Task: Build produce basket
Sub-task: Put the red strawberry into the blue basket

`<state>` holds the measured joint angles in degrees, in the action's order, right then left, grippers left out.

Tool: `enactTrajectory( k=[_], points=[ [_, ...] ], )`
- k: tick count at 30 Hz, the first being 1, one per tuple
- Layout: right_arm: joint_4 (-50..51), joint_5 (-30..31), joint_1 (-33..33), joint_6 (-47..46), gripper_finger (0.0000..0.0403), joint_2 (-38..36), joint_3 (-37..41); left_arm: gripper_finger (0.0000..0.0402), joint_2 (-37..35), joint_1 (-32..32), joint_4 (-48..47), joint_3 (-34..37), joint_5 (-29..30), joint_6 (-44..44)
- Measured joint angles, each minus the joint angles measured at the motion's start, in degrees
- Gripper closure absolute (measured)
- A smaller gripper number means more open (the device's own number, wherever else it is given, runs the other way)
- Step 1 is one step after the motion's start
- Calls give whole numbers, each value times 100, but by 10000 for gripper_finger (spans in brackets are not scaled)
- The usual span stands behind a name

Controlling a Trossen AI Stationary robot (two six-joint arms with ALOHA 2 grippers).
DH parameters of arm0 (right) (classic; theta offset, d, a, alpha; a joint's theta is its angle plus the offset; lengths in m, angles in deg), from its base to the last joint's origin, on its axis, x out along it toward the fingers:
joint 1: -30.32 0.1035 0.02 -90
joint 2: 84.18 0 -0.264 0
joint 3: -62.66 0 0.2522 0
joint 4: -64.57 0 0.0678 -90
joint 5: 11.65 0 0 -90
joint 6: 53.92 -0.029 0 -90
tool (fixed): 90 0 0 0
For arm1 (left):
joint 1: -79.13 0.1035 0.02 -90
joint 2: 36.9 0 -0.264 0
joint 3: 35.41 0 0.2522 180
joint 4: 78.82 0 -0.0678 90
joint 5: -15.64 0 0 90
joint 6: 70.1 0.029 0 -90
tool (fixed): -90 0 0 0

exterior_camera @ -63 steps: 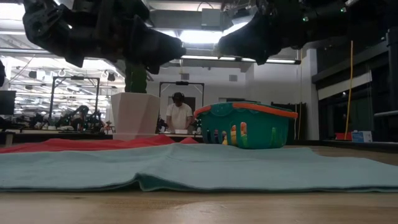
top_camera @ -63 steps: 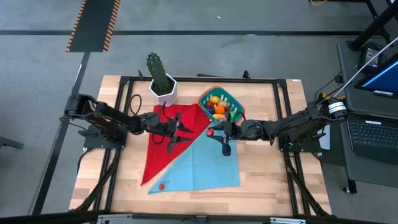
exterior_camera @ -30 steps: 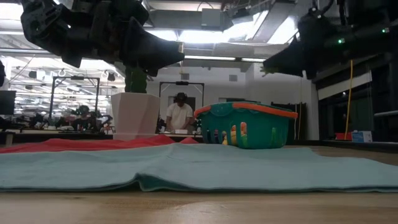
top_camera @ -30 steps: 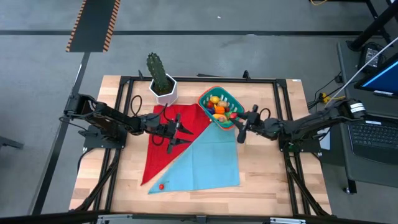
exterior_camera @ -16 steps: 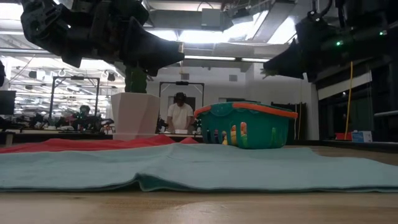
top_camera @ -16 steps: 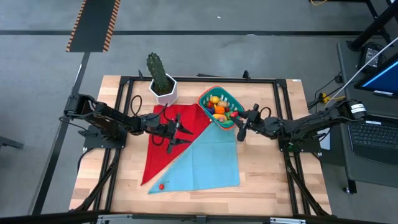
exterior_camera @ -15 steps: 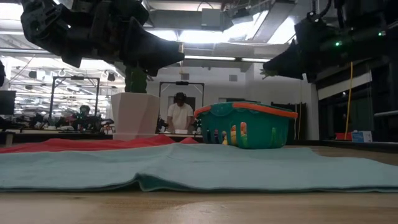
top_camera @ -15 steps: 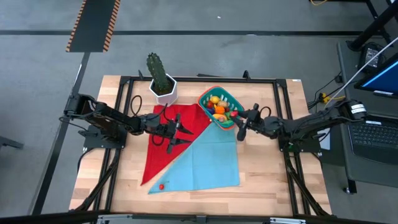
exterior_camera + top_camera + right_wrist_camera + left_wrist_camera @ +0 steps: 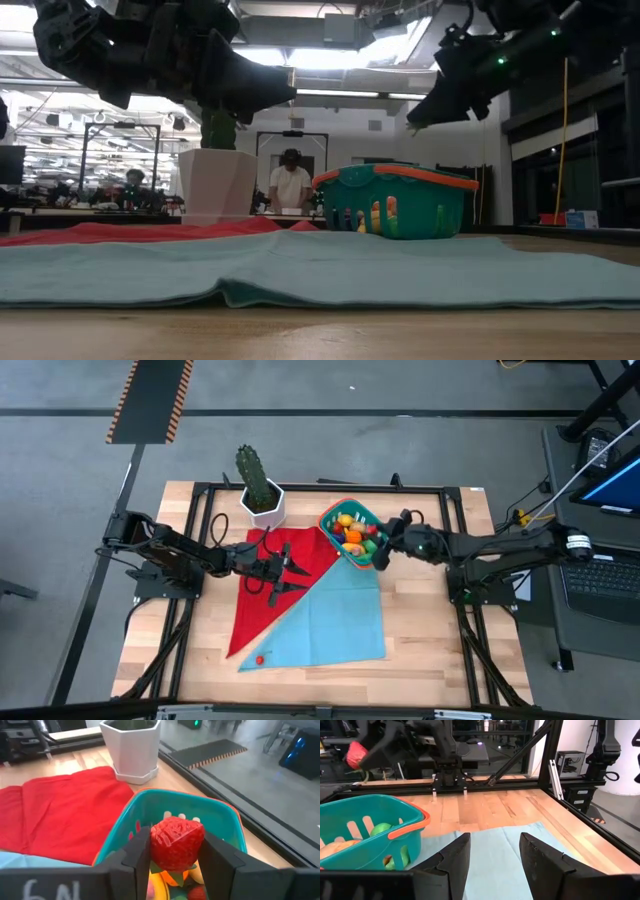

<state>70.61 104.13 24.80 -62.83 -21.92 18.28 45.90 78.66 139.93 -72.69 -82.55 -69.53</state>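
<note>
- Right now the right gripper point(image 9: 172, 851) pinches a red strawberry point(image 9: 176, 842) between its two fingers and hangs over the near edge of the basket point(image 9: 355, 532), berry above the opening in the right wrist view.
- Risk: the berry sits close to the orange-red rim, not the middle; if let go from here it could clip the rim and bounce out onto the blue cloth point(image 9: 330, 620).
- Risk: the release point looks fairly high in the low view, and the basket is already well filled, so a drop could roll off the pile and over the side.
- Risk: lowering more could knock the fingers on the rim and shove or tip the light basket.
- Left gripper point(image 9: 491, 854) waits over the red cloth point(image 9: 285, 585), fingers spread apart, holding nothing; well apart from the basket, so a clash between the arms looks unlikely.
- Basket contents, high view: orange and yellow pieces, something green, some red; exact items too small to name. Left wrist view shows a green piece and an orange one through the slotted side.
- One small red piece point(image 9: 259, 658) lies on the blue cloth near its front corner, well apart from the basket; judged still to be collected.
- White pot point(image 9: 262, 502) holds a cactus point(image 9: 251, 470), beside the red cloth; not part of the job.
</note>
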Motion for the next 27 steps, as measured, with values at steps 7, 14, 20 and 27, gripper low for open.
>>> enactTrajectory(
  k=[7, 14, 20, 27],
  points=[
    [408, -613, -425, -3, 267, 38, -387, 237, -1, 0, -106, -1, 0, 1],
    [1282, -1201, -825, -135, 267, 609, -973, 246, 0, 0, -153, -1, 0, 1],
    [1882, -1596, -1105, 64, 267, 1303, -1708, 249, -2, 0, -225, -1, 0, 1],
    [2367, -1858, -1350, 355, 267, 2157, -2411, 243, 0, 0, -406, -1, -1, -1]
  ],
)
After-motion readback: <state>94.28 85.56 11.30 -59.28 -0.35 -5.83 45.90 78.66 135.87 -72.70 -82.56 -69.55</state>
